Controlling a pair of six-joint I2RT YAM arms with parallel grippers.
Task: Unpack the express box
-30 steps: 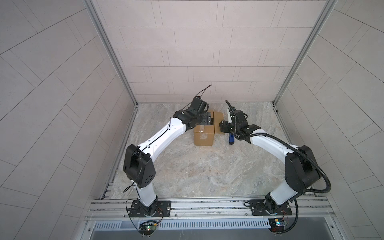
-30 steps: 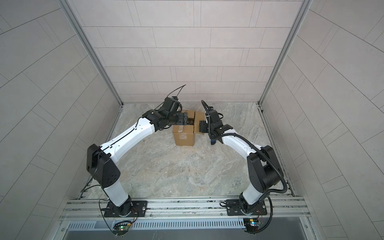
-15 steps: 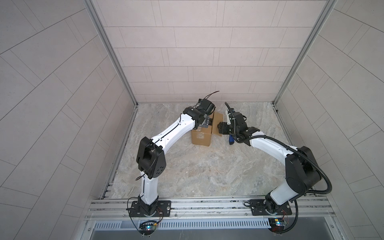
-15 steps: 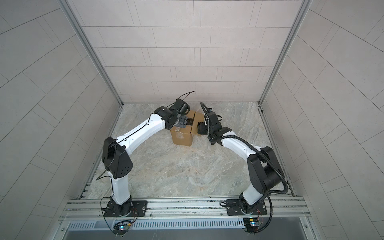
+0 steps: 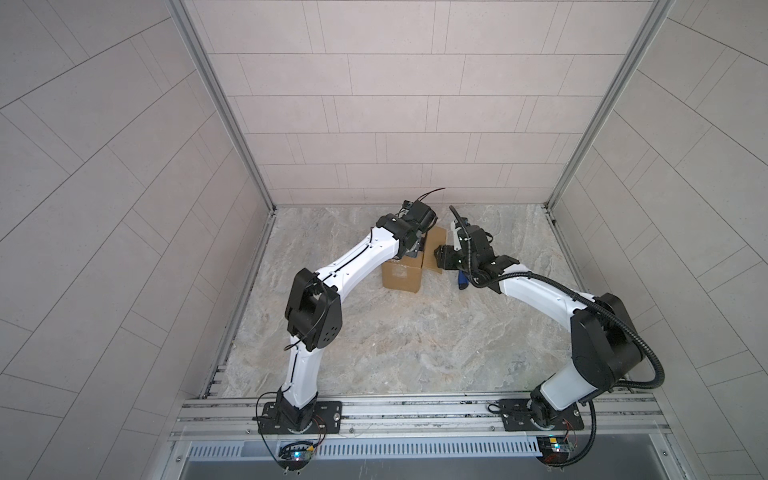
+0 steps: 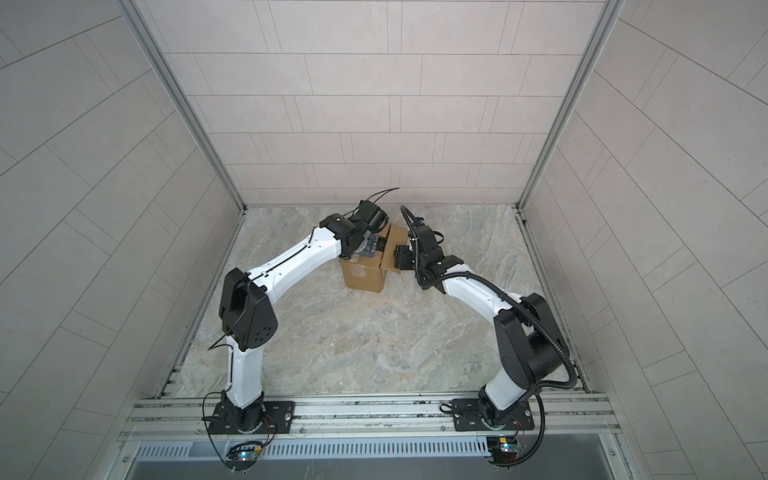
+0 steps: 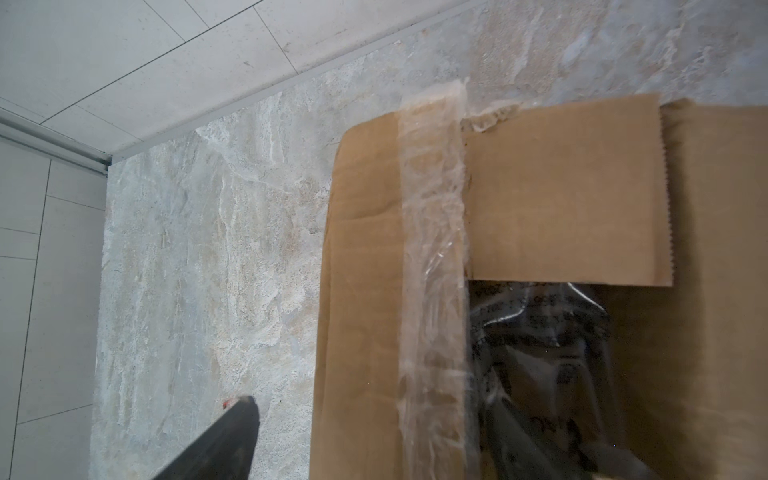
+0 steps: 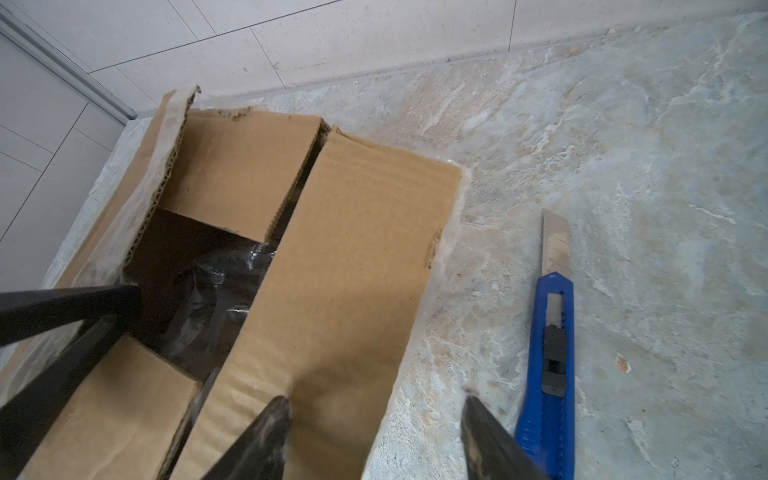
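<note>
Over on the left of both top views, the left pincer [image 6: 369, 250] hung above the express box [image 5: 401, 277], jaws spread wide and grasping nothing. In the left wrist view one of its fingers [image 7: 232, 432] sat outside the taped flap [image 7: 428, 257], over bare counter [image 7: 199, 249], so the pincer looked to be straddling that flap. The box stood on the counter near the back wall, around the middle of the frame, mouth facing up and flaps cut free. Its long axis, as best I could judge, ran from the near side up the frame toward the back wall, leaning a touch to the upper right. Inside, a black plastic-wrapped package [image 8: 220, 299] showed, partly roofed by a short end flap [image 7: 569, 195]. Right of centre, the right pincer [image 8: 374, 432] was released too, one finger over the right flap [image 8: 357, 257], the other beyond its edge, clamping nothing. My read: this was the reach-in for the contents. Done well, the right pincer would press that flap outward and steady the box, while the left lowered its inner finger along the long axis, clear of the end flaps, pinched a fold of the slippery wrap and lifted straight up. Far right, a blue utility knife [image 8: 548, 353] lay beside the box, blade out, and was worth avoiding.
</note>
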